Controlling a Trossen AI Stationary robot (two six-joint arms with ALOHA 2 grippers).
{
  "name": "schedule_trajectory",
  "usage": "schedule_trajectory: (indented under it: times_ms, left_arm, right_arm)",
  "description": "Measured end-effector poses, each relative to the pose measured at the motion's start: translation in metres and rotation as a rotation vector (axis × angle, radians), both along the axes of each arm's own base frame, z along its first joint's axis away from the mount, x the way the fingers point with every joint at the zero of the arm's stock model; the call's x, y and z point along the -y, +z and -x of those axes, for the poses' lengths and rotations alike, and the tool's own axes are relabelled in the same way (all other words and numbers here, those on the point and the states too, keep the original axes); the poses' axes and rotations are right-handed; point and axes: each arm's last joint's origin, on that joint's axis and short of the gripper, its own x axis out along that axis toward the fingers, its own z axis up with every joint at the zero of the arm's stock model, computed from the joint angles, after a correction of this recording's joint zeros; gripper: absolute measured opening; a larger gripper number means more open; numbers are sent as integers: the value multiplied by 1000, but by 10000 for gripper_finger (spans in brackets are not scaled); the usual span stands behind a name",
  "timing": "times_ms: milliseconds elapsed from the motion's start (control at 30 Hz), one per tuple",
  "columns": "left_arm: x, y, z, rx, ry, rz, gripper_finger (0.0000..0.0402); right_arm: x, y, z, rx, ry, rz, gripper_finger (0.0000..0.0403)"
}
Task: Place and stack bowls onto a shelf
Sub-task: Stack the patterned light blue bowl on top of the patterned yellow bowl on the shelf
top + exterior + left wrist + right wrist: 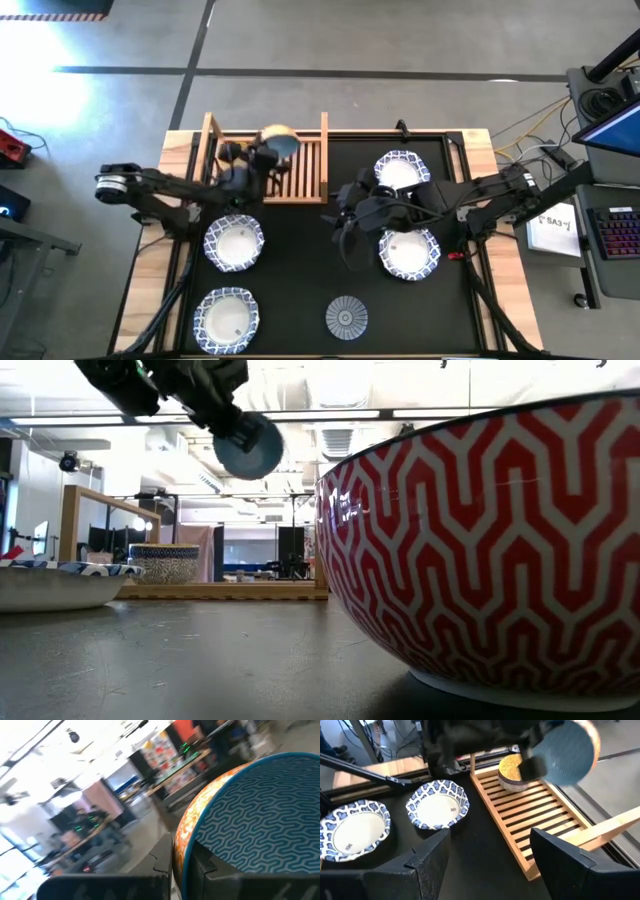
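Light blue bowl (568, 751), wavy-patterned, orange-rimmed, tilted on edge.

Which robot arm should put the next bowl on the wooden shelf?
Left. The left gripper holds the light blue bowl above the shelf, close to the yellow bowl resting there. The right gripper is open and empty over the black mat, beside the shelf.

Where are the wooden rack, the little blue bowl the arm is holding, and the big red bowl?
wooden rack (540, 815): right wrist view, on the slatted base.
blue bowl (567, 755): right wrist view, on its patterned underside.
red bowl (500, 550): low view, on its zigzag-patterned outer wall.
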Motion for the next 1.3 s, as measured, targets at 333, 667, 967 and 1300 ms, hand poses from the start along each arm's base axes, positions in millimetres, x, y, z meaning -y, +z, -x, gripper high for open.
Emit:
schedule_trajectory:
  times_ms: [333, 667, 967, 1300]
  left_arm:
    - [-49, -12, 12, -311, 87, 24, 2]
    - [-85, -16, 7, -522, -81, 191, 2]
    - [-114, 1, 2, -431, -311, 627, 4]
    - [-150, 18, 52, -166, -327, 874, 6]
  right_arm:
    - [8, -3, -2, -32, -14, 21, 262]
    - [24, -3, -4, -33, -60, 20, 263]
    - [29, -3, -5, -34, -69, 16, 260]
    - [29, -6, -3, -66, -67, 22, 260]
